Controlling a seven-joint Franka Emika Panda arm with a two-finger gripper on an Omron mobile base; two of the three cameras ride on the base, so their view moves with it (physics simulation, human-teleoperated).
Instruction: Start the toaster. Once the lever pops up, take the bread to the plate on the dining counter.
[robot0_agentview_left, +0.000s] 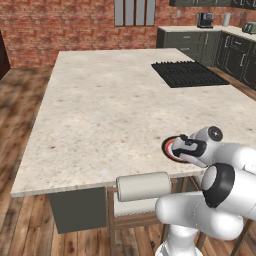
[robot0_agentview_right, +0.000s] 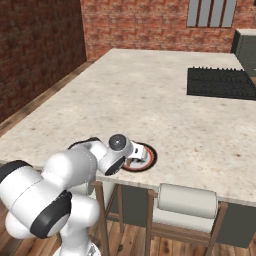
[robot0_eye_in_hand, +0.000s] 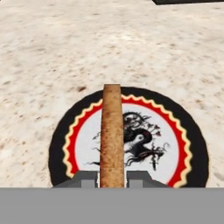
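In the hand view the bread (robot0_eye_in_hand: 112, 135), a brown slice seen edge-on, stands upright between my fingertips (robot0_eye_in_hand: 85, 178). My gripper (robot0_eye_in_hand: 112, 177) is shut on it, just above the plate (robot0_eye_in_hand: 197, 148). The plate is round, with a dark rim, a red band and a pale centre with a dragon drawing. From the base views the plate (robot0_agentview_left: 168, 149) (robot0_agentview_right: 149, 159) lies near the front edge of the dining counter (robot0_agentview_left: 110, 110) (robot0_agentview_right: 150, 95), with my gripper (robot0_agentview_left: 181, 150) (robot0_agentview_right: 138, 155) low over it. A small greenish box that looks like the toaster (robot0_agentview_left: 249, 28) sits far off on the wall counter.
A black cooktop (robot0_agentview_left: 187, 73) (robot0_agentview_right: 220, 82) is set into the far right of the counter. A cushioned stool (robot0_agentview_left: 142, 186) (robot0_agentview_right: 187, 200) stands tucked under the front edge near my arm. Dark cabinets and a coffee machine (robot0_agentview_left: 205, 20) line the back wall.
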